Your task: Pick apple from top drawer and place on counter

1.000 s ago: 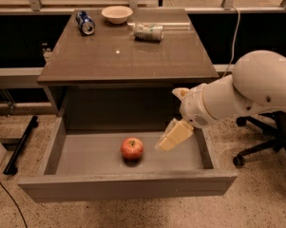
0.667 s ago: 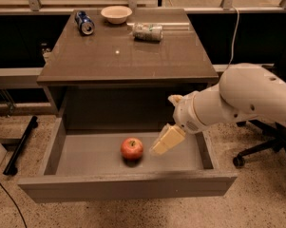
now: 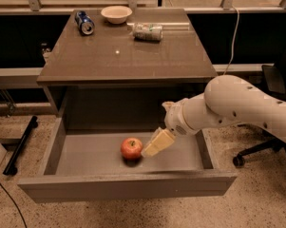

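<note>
The apple (image 3: 131,148), small and red-orange, lies on the grey floor of the open top drawer (image 3: 85,158), near its middle. My gripper (image 3: 151,147) reaches down into the drawer from the right on the white arm (image 3: 237,108). Its pale tips sit right beside the apple's right side, touching or nearly touching it. The counter (image 3: 109,56) is the glossy brown top above the drawer.
On the counter's far side lie a blue can (image 3: 84,22), a white bowl (image 3: 116,14) and a crushed silver-green can (image 3: 147,32). An office chair (image 3: 271,84) stands at the right. A black bar (image 3: 20,145) lies on the floor at the left.
My gripper has moved left and lower inside the drawer, from well right of the apple to right against its right side. The apple has not moved.
</note>
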`<state>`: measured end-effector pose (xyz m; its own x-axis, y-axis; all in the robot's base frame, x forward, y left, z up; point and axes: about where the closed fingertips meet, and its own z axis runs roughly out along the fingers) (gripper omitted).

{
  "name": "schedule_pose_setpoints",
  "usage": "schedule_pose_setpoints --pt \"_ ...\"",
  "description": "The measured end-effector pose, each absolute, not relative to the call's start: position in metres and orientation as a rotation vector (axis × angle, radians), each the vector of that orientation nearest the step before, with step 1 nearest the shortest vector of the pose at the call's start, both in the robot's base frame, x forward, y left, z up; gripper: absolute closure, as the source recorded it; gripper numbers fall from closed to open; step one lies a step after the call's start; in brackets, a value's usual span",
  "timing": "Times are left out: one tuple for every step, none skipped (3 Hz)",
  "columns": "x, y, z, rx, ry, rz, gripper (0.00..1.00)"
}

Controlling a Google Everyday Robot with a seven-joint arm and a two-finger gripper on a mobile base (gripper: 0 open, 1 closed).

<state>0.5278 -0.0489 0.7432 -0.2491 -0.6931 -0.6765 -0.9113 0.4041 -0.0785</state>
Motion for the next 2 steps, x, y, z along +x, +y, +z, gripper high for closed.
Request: schedule_pose_setpoints --pt "0.536 -0.042 0.730 -1.314 2.026 0.494 0.00" --pt "0.541 -0.032 0.717 -1.288 2.029 0.551 0.00"
